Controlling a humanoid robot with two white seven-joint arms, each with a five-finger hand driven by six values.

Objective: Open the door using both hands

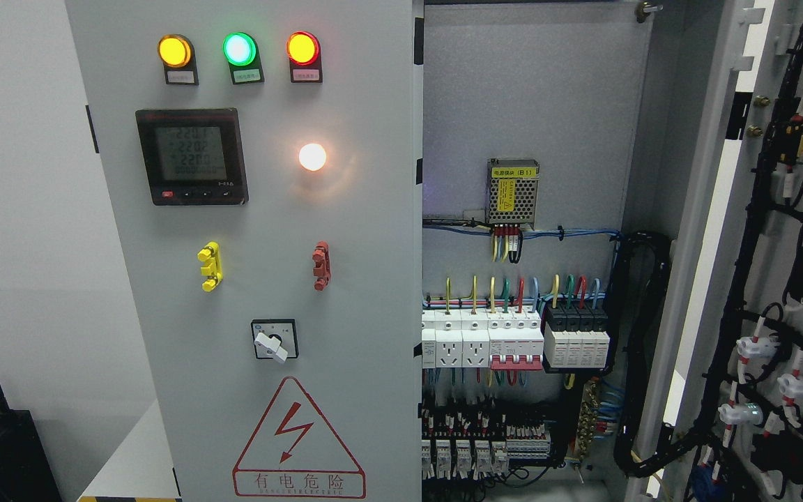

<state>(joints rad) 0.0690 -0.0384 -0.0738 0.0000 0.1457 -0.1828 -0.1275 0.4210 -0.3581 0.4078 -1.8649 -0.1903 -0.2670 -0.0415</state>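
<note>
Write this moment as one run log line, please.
right door: swung open | left door: closed | cabinet interior: exposed | hands: not in view

neither arm nor hand of the robot shows anywhere in the head view.

even, fairly dim indoor light; the white lamp (312,157) flares with glare on the closed door (248,279); focus sharp throughout.
</note>
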